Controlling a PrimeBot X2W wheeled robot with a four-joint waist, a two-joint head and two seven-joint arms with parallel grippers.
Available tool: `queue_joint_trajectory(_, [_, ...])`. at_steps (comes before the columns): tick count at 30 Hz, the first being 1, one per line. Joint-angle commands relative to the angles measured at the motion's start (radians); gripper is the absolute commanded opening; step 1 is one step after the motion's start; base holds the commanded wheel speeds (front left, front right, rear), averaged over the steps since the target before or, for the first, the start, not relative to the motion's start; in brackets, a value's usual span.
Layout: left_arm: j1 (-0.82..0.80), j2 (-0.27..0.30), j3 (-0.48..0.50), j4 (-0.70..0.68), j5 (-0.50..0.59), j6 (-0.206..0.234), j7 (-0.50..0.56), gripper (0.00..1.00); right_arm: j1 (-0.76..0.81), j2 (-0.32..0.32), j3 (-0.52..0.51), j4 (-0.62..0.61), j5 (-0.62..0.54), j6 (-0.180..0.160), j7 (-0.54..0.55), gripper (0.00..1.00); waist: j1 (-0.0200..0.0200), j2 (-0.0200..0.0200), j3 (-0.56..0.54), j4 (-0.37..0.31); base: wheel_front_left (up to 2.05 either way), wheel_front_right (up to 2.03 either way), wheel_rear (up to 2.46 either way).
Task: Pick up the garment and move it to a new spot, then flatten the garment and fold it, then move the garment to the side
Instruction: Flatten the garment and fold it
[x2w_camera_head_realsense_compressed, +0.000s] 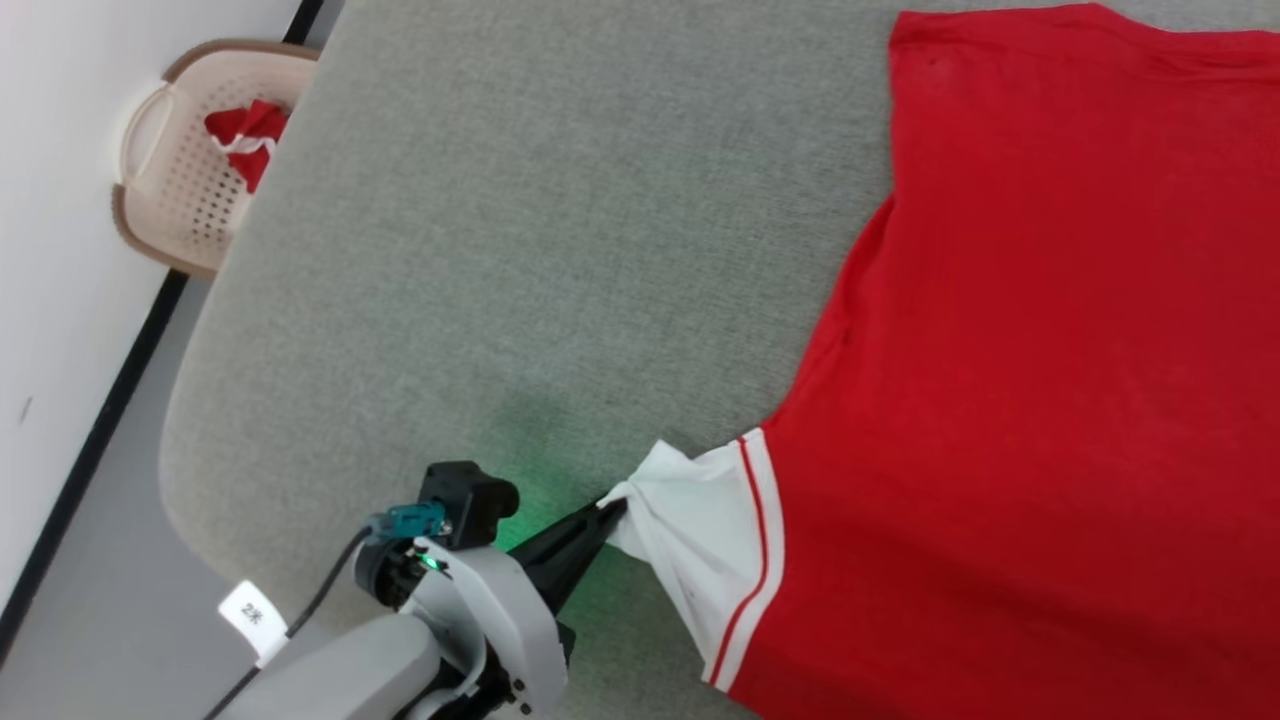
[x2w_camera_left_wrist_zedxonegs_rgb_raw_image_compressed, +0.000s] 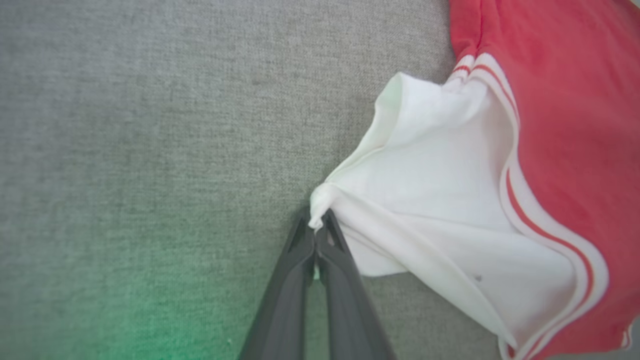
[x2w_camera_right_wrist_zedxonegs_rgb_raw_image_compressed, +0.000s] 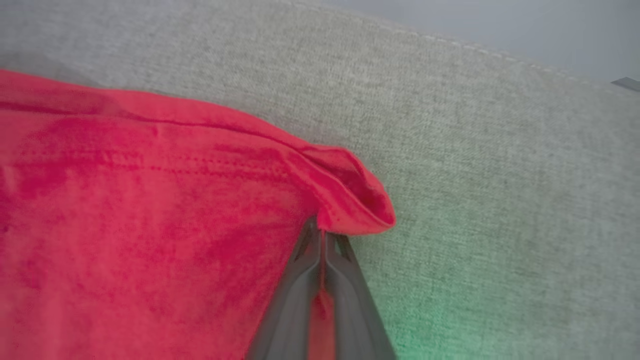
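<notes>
Garment (x2w_camera_head_realsense_compressed: 1050, 350) lies flat on grey worktop (x2w_camera_head_realsense_compressed: 560, 250), red body running off to the right of left gripper (x2w_camera_head_realsense_compressed: 608, 510). L fingers are clamped on bunched white sleeve (x2w_camera_left_wrist_zedxonegs_rgb_raw_image_compressed: 425, 190) tip, striped trim beyond. Right gripper (x2w_camera_right_wrist_zedxonegs_rgb_raw_image_compressed: 322, 232) fingers pinch red hem corner (x2w_camera_right_wrist_zedxonegs_rgb_raw_image_compressed: 360, 200). Next prob. outward pull to flatten.

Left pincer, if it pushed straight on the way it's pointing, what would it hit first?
The white sleeve of the garment, whose bunched edge the left pincer grips; beyond it, depth is unclear.
</notes>
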Motion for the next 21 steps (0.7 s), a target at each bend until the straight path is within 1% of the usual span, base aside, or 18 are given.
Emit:
queue_joint_trajectory(1, [0.013,0.014,-0.001,0.041,-0.007,0.016,0.009,0.0,0.081,0.032,0.035,0.046,0.014,0.0,0.034,0.0,0.0,-0.0001,-0.023,-0.029,0.0,0.0,0.0])
queue_joint_trajectory(5, [0.022,0.033,0.007,0.052,-0.014,0.021,0.005,0.0,0.088,0.033,0.094,-0.028,0.041,0.0,0.038,0.0,0.0,-0.0001,-0.06,-0.073,0.0,0.0,0.0])
queue_joint_trajectory(10, [0.044,0.066,0.018,0.05,-0.029,0.029,0.002,0.0,0.138,0.023,0.159,-0.143,0.148,0.0,0.052,0.0,0.0,-0.0001,-0.118,-0.137,0.0,0.0,0.0])
queue_joint_trajectory(17, [0.084,0.127,0.025,0.032,-0.049,0.045,0.005,0.0,0.282,-0.047,0.262,-0.388,0.3,0.0,0.05,0.0,0.0,-0.0001,-0.19,-0.229,0.0,0.0,0.0])
queue_joint_trajectory(21, [0.104,0.158,0.031,0.009,-0.058,0.061,0.005,0.0,0.396,-0.094,0.273,-0.522,0.371,0.0,0.042,0.0,0.0,-0.0001,-0.217,-0.275,0.0,0.0,0.0])
